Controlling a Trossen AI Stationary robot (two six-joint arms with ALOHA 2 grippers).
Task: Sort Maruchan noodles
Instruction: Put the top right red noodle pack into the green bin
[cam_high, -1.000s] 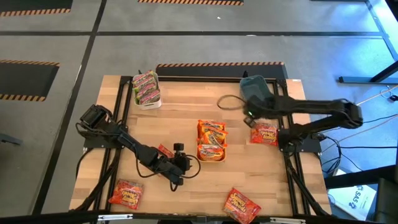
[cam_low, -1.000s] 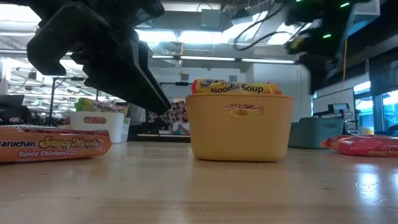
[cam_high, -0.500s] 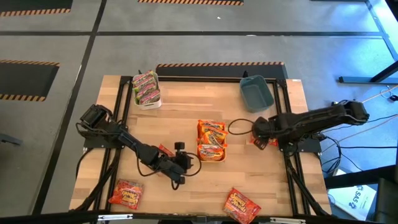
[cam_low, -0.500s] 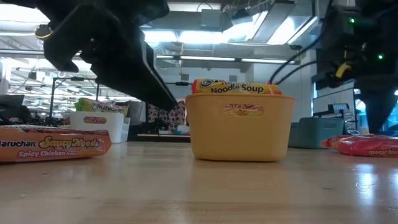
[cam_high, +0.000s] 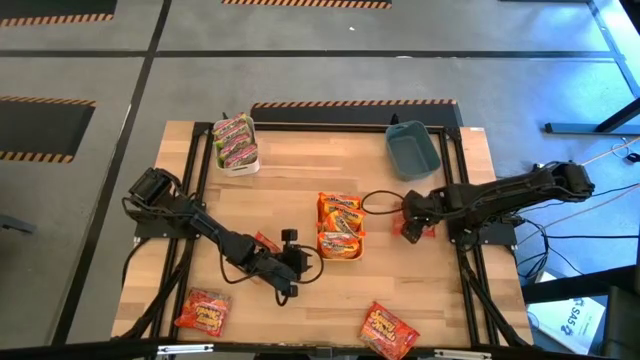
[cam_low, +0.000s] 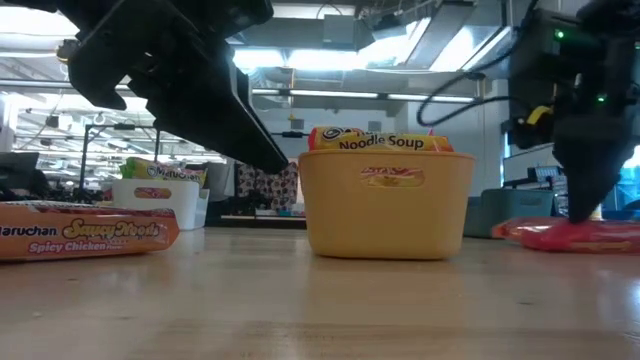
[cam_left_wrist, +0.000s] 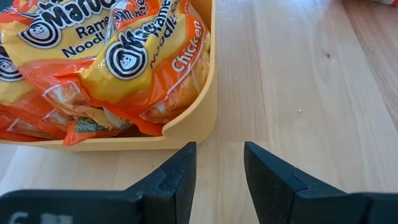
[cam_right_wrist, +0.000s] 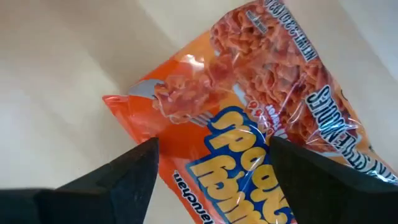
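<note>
My right gripper (cam_high: 410, 226) (cam_right_wrist: 211, 180) points down over a red noodle packet (cam_high: 428, 228) (cam_right_wrist: 267, 99) lying flat at the table's right. It is open, one finger on each side of the packet's end. My left gripper (cam_high: 303, 262) (cam_left_wrist: 219, 174) hovers open, with nothing between its fingers, just left of the yellow bin (cam_high: 352, 254) (cam_left_wrist: 186, 134). That bin holds orange-yellow packets (cam_high: 338, 222) (cam_left_wrist: 124, 56). A white bin (cam_high: 240, 165) at the far left holds green-pink packets (cam_high: 234, 138). Another red packet (cam_high: 265, 243) lies partly under the left arm. My right gripper's fingertips (cam_low: 580, 205) reach down to the top of the red packet's end (cam_low: 560, 232) in the low view. I cannot tell whether they touch it. The packet lies flat on the table.
An empty blue bin (cam_high: 412, 150) stands at the far right. Two more red packets lie near the front edge, one left (cam_high: 203, 310) and one right of middle (cam_high: 388, 330). A black frame rail (cam_high: 455, 180) borders the table. Bare wood lies between the bins.
My right gripper has come from above the blue bin toward the near edge and down onto the red packet at the right, tipping to point more steeply down. The packet has shifted a little to the left.
</note>
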